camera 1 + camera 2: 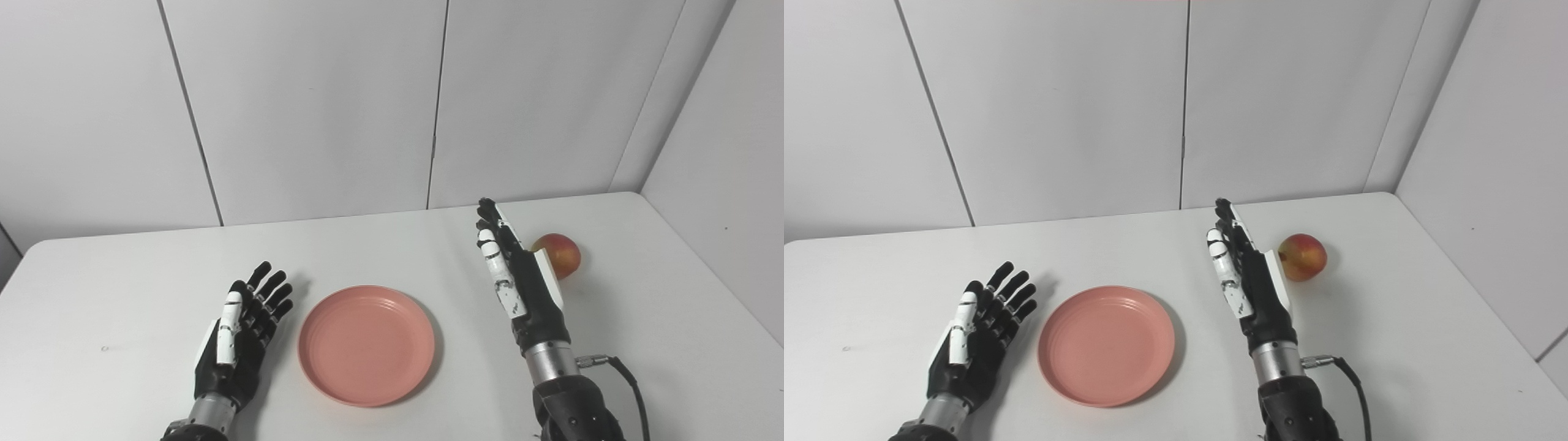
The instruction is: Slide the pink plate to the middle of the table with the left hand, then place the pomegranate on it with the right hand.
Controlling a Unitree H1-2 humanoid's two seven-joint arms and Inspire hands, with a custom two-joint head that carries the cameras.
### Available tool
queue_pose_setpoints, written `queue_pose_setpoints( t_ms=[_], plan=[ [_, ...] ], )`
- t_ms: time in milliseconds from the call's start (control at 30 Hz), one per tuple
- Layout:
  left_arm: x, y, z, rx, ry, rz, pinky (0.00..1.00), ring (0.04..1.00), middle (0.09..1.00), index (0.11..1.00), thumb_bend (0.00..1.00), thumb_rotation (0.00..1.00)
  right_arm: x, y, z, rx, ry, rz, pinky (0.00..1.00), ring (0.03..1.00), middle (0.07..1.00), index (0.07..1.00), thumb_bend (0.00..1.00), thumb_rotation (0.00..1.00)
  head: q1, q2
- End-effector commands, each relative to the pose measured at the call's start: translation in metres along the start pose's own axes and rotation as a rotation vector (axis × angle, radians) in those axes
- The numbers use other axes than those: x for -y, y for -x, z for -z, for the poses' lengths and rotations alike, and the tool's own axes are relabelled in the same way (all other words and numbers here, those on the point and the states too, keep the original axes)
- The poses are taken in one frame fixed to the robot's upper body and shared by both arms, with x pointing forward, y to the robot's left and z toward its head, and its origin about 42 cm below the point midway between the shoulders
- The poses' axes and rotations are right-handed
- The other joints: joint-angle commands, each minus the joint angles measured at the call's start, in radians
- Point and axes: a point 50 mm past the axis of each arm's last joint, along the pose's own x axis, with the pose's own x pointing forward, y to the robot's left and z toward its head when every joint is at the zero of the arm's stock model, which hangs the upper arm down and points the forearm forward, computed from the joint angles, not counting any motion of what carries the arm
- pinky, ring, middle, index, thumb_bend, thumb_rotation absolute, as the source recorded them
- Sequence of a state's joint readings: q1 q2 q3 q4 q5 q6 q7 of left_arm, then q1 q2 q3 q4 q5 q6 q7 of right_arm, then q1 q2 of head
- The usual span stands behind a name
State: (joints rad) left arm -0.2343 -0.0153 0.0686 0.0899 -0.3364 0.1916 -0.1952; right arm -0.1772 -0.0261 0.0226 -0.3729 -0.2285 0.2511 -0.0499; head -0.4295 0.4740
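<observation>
1. Left eye view: both of my hands are empty. My left hand [242, 334] hangs just beside the left rim of the pink plate [366, 345], fingers spread apart and clamped on nothing; I cannot tell whether it touches the table.
2. My right hand [520, 278] stands edge-on with its fingers straight and apart, holding nothing. It sits between the plate and the pomegranate [560, 254], and partly hides the fruit's left side, so I cannot tell from here whether they touch.
3. The plate lies flat, roughly midway across the table [122, 294] and toward my near edge. I judge the slide done or nearly so; the step in hand is the reach for the fruit.
4. Right eye view: my right hand [1249, 278] shows close against the pomegranate [1303, 256], its outer edge toward the fruit, with no clear gap.
5. Next I judge I must bring the palm round or over the fruit, close the fingers on it, lift, and carry it left to the plate [1107, 344]. It is round and could roll if nudged.
6. My left hand [980, 331] waits, apart from the plate's rim.
7. Plain white tabletop with a rounded far corner; pale panelled walls [1059, 110] behind and to the right.
</observation>
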Motion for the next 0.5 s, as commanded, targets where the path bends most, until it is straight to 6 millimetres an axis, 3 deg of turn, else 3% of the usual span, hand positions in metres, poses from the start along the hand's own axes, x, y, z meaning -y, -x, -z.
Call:
queue_pose_setpoints(
  t_ms=[0, 133, 267, 467],
  plan=[
    [-0.007, 0.001, 0.006, -0.024, 0.013, -0.006, 0.92, 0.906, 0.911, 0.907, 0.37, 1.00, 0.010, -0.011, -0.021, 0.098, 0.039, 0.058, 0.89, 0.918, 0.938, 0.927, 0.42, 1.00, -0.008, -0.004],
    [-0.011, 0.001, 0.007, -0.017, 0.023, 0.003, 0.94, 0.922, 0.927, 0.924, 0.37, 1.00, 0.022, -0.018, -0.023, 0.103, 0.175, 0.098, 0.84, 0.902, 0.923, 0.912, 0.46, 0.99, -0.023, -0.010],
    [-0.013, 0.001, 0.007, -0.020, 0.028, -0.005, 0.94, 0.919, 0.924, 0.922, 0.36, 1.00, 0.034, -0.024, -0.025, 0.112, 0.290, 0.126, 0.80, 0.893, 0.918, 0.914, 0.50, 0.91, -0.035, -0.013],
    [-0.017, 0.000, 0.006, -0.018, 0.034, -0.002, 0.95, 0.919, 0.922, 0.919, 0.35, 1.00, 0.050, -0.030, -0.029, 0.108, 0.426, 0.161, 0.81, 0.888, 0.918, 0.919, 0.58, 0.86, -0.049, -0.014]
  ],
)
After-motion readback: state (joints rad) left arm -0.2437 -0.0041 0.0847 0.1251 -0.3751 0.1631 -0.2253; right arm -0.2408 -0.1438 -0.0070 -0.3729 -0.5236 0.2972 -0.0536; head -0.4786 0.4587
